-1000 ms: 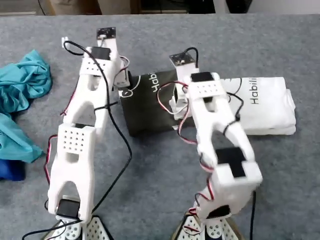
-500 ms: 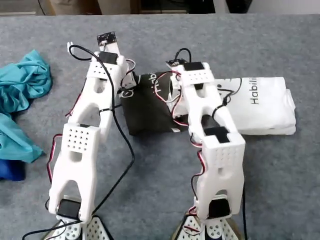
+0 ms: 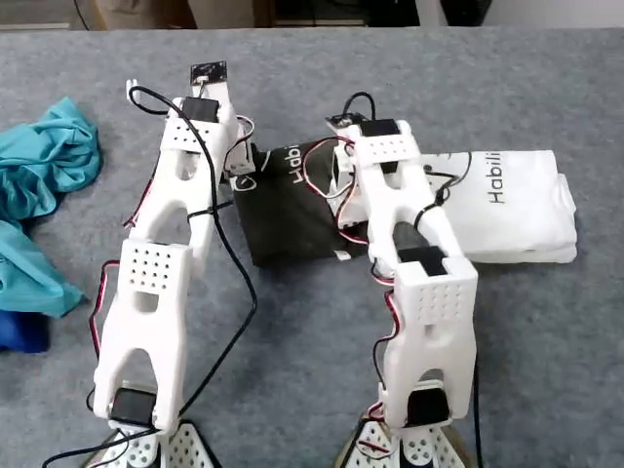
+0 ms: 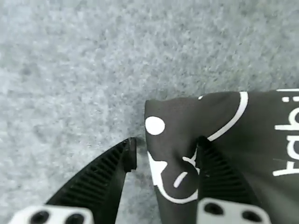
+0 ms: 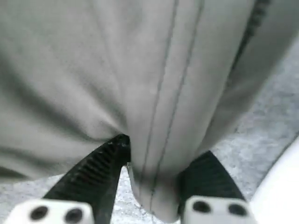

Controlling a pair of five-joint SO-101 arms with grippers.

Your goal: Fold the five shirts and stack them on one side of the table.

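The grey bench (image 3: pixel 546 78) carries a crumpled teal shirt heap (image 3: pixel 44 166) at its left edge, folded white shirts (image 3: pixel 517 210) at the right, and a black shirt (image 3: pixel 288 219) between them. The left pincer (image 4: pixel 166 144) gapes astride the black shirt's corner. The right pincer (image 5: pixel 163 149) is closing on a fold of it.

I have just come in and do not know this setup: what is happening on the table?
The robot is handling a black folded shirt with white print in the middle of the grey felt table. The left hand stands open around one corner of it; the right hand is closing on a fold of its cloth, beside a stack of white folded shirts. Crumpled teal shirts lie unfolded on the left arm's side.
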